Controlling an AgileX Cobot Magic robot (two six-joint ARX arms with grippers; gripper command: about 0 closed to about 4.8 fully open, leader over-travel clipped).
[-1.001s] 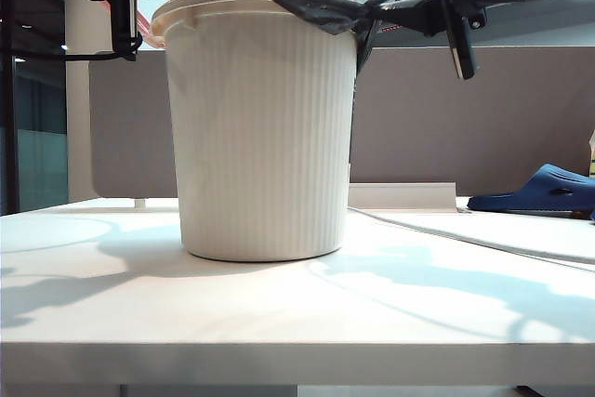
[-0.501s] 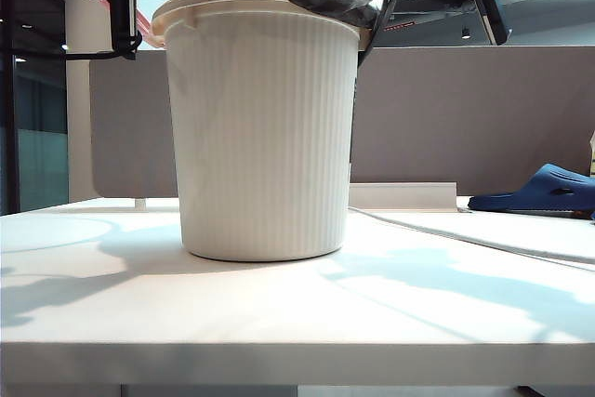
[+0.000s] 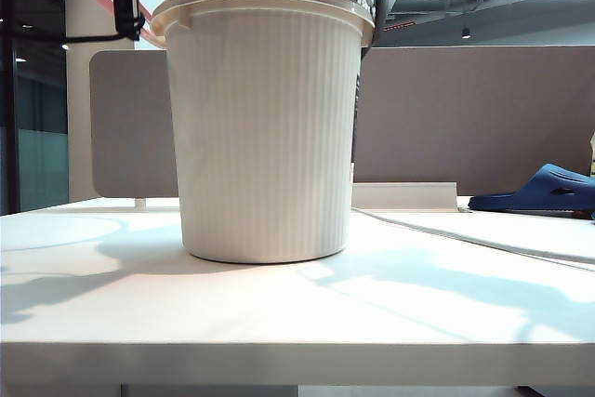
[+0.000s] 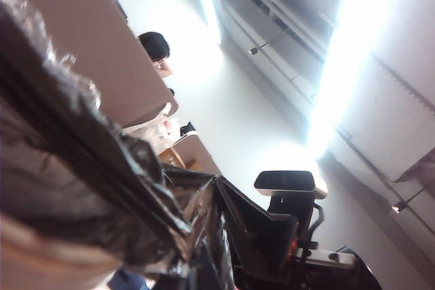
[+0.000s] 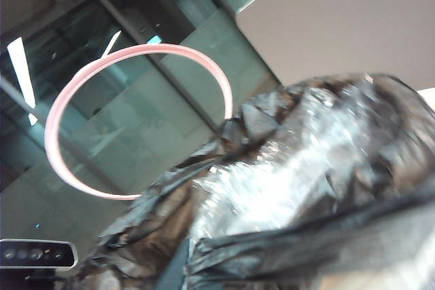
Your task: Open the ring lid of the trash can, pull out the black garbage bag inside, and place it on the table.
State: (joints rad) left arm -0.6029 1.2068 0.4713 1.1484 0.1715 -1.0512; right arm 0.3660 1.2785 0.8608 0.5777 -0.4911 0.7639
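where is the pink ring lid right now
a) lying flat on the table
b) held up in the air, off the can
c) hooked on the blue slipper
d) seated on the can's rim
b: in the right wrist view the ring lid hangs in open air beside the black garbage bag, with only background seen through its centre, and the exterior view shows the trash can with a bare cream rim.

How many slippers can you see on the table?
1: a dark blue slipper lies at the far right of the table, beyond the trash can. Others may be hidden behind the can.
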